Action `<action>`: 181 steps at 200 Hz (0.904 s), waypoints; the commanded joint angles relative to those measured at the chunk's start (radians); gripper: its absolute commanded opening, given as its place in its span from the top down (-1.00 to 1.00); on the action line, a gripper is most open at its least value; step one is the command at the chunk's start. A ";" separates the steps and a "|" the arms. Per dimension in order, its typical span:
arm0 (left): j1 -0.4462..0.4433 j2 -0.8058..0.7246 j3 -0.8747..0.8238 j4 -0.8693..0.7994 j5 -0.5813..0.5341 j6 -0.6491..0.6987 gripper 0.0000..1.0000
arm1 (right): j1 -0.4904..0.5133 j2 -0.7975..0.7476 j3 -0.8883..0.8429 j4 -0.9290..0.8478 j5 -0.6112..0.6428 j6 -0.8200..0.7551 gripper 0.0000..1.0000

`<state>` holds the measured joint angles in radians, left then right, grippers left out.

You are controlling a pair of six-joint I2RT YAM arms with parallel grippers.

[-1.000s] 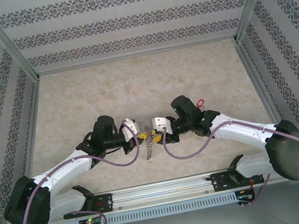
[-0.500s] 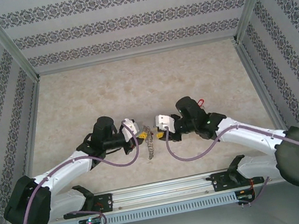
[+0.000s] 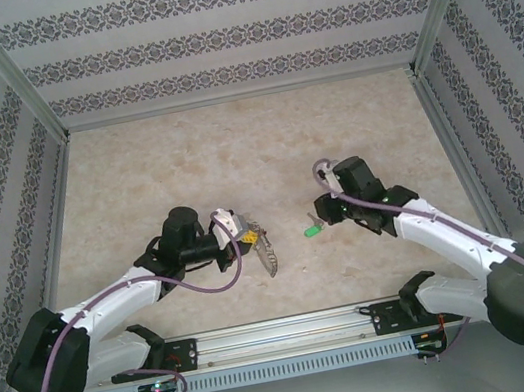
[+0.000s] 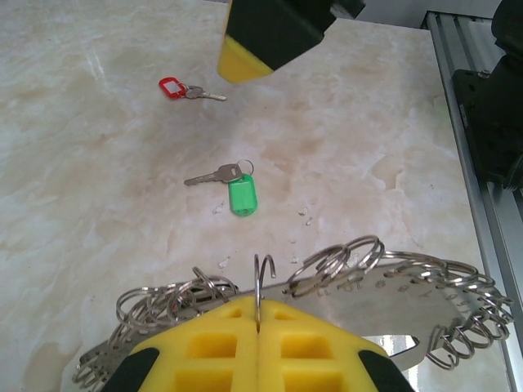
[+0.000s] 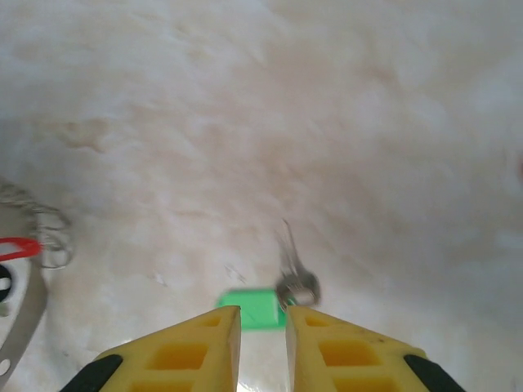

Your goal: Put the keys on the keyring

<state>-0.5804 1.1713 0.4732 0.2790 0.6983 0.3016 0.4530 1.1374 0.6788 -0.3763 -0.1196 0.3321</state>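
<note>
The keyring [image 4: 392,304] is a flat grey metal piece fringed with small silvery rings, and it hangs just above the table [image 3: 263,249]. My left gripper [image 4: 257,317] is shut on one of its small rings. The green key [image 4: 241,197] lies flat on the table, its silver blade pointing away from the arm bases. My right gripper [image 5: 261,325] hovers over it with its jaws a little apart and nothing between them. The green key's tag [image 5: 255,309] shows just past the fingertips [image 5: 219,327]. The red key [image 4: 172,87] lies farther back. From above, the right gripper [image 3: 319,218] stands right beside the green key [image 3: 312,231].
The marble-patterned table [image 3: 234,150] is walled by patterned panels with metal posts. An aluminium rail [image 3: 286,332] runs along the near edge by the arm bases. The keyring's edge [image 5: 16,278] shows at the far left of the right wrist view.
My right gripper has pulled away from the keyring, to the right, and now hangs over the green key on the table, jaws narrower. The left gripper still holds the keyring.
</note>
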 commanded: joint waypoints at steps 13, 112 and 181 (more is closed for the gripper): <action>0.011 -0.023 -0.006 0.044 0.007 -0.016 1.00 | -0.036 0.078 0.024 -0.166 -0.064 0.211 0.52; 0.010 -0.031 -0.005 0.011 0.018 -0.009 1.00 | -0.067 0.304 0.079 -0.085 -0.116 0.152 0.42; 0.011 -0.024 0.000 0.002 0.018 -0.001 1.00 | -0.067 0.376 0.114 -0.080 -0.106 0.128 0.46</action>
<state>-0.5804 1.1591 0.4728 0.2764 0.6960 0.2981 0.3943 1.4944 0.7662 -0.4522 -0.2356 0.4828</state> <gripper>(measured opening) 0.043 0.276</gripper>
